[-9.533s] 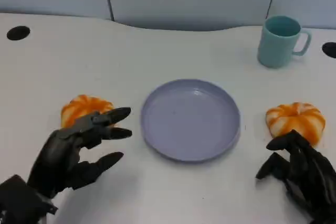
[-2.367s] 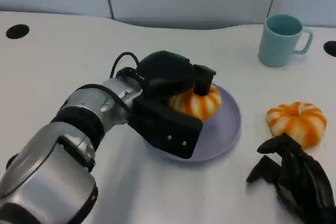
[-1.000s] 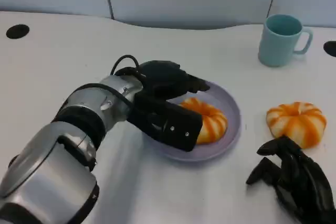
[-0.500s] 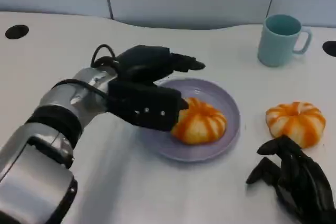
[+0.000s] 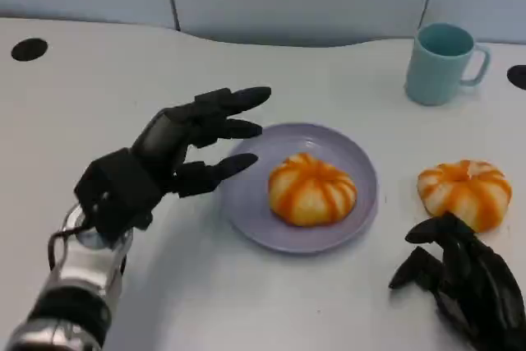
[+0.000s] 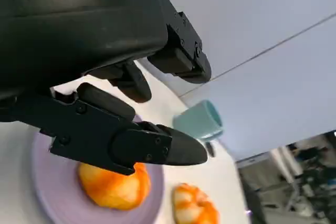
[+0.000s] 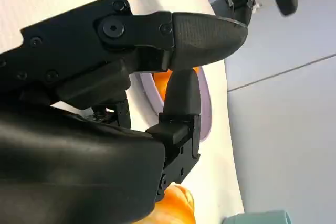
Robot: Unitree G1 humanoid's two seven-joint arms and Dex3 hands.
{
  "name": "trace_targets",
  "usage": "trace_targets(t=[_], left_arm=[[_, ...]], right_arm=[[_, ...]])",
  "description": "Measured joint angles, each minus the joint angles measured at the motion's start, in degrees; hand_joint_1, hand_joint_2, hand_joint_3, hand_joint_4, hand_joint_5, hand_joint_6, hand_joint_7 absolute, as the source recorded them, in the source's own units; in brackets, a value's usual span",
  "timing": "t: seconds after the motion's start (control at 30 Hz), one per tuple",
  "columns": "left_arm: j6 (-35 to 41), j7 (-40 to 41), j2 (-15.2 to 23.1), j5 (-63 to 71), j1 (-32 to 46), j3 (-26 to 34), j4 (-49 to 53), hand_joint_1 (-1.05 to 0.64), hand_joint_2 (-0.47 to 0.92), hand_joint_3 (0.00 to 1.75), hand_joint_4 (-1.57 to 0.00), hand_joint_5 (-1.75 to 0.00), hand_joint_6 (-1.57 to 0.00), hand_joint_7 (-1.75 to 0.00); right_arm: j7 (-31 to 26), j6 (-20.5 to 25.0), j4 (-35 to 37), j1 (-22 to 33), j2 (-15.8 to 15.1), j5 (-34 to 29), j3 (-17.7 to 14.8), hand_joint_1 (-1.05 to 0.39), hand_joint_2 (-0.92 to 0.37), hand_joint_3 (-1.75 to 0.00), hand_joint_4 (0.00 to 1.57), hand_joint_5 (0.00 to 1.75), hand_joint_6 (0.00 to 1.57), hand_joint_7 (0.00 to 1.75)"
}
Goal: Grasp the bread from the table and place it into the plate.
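1. While you look down from the head view, you see the robot's black left hand (image 5: 168, 158) raised over the white table (image 5: 99, 113), holding nothing, with its fingers spread apart.
2. Just beyond the fingertips of this hand lies the round lavender plastic plate (image 5: 246, 203). The fingertips point toward its near rim and do not touch it.
3. On that plate, past the left hand's fingers, rests the round orange-and-white striped bread (image 5: 312, 190). It sits a little off the middle of the plate, toward the side away from the left hand.
4. From the left wrist view you can check the same: the left hand's fingers (image 6: 152, 148) are parted and grip nothing, and the bread (image 6: 113, 188) lies on the plate (image 6: 44, 174) beyond them.
5. The black right hand (image 5: 464, 281) stays low at the table's near edge, with its fingers curled inward and nothing between them.
6. Just ahead of the right hand's fingers lies a second orange-and-white striped bread (image 5: 463, 192), on the bare table, outside the plate. If the fingers touch it, I cannot tell.
7. Well beyond the right hand, toward the far side of the table, stands a light teal ceramic mug (image 5: 441, 64), upright, with its handle turned away from the plate.
8. In the right wrist view, the right hand's fingers (image 7: 205, 32) are close together, and the plate (image 7: 202, 103) shows past them.
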Motion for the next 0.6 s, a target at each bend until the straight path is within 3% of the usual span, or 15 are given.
trace_targets(t=[0.3, 0.37, 0.43, 0.47, 0.53, 0.57, 0.6], left_arm=[[6.7, -3.6, -3.0, -11.2, 12.2, 5.8, -13.2, -0.53, 0.92, 0.28, -0.73, -1.02, -0.89, -0.13], [9.6, -4.4, -3.5, -12.8, 14.3, 6.2, -15.8, -0.52, 0.92, 0.27, -0.68, -1.32, -0.95, -0.19], [15.5, -5.5, -4.6, -17.5, 18.0, 6.9, -22.4, -0.52, 0.92, 0.27, -0.66, -1.4, -0.96, -0.22], [18.1, -5.8, -4.9, -19.0, 19.7, 7.2, -24.9, -0.54, 0.92, 0.31, -0.65, -1.51, -0.93, -0.34], [22.0, -6.0, -5.1, -20.5, 22.8, 7.5, -29.1, -0.56, 0.92, 0.33, -0.64, -1.57, -0.81, -0.62], [23.3, -6.0, -5.1, -20.5, 24.2, 7.5, -30.8, -0.56, 0.92, 0.35, -0.61, -1.62, -0.7, -0.84], [24.5, -6.0, -5.1, -20.5, 25.4, 7.6, -32.2, -0.57, 0.92, 0.35, -0.6, -1.63, -0.66, -0.94]], right_arm=[[0.1, -0.5, 0.9, -0.5, -0.1, 0.0, -0.3, -0.51, -0.92, -0.46, 0.47, 1.75, 0.39, 1.58], [0.2, -0.8, 1.3, -0.7, -0.1, 0.0, -0.3, -0.51, -0.92, -0.45, 0.48, 1.75, 0.39, 1.59], [0.6, -0.8, 1.7, -1.0, -0.1, 0.2, -0.4, -0.51, -0.92, -0.45, 0.49, 1.75, 0.39, 1.59], [0.8, -0.8, 1.8, -1.1, -0.2, 0.2, -0.5, -0.51, -0.92, -0.45, 0.49, 1.75, 0.4, 1.58], [0.9, -0.8, 2.2, -1.3, -0.2, 0.3, -0.6, -0.51, -0.92, -0.45, 0.49, 1.75, 0.4, 1.58], [1.0, -0.9, 2.3, -1.4, -0.2, 0.3, -0.6, -0.51, -0.92, -0.45, 0.49, 1.75, 0.4, 1.58], [1.1, -0.9, 2.4, -1.4, -0.2, 0.3, -0.7, -0.51, -0.92, -0.45, 0.49, 1.75, 0.4, 1.58]])
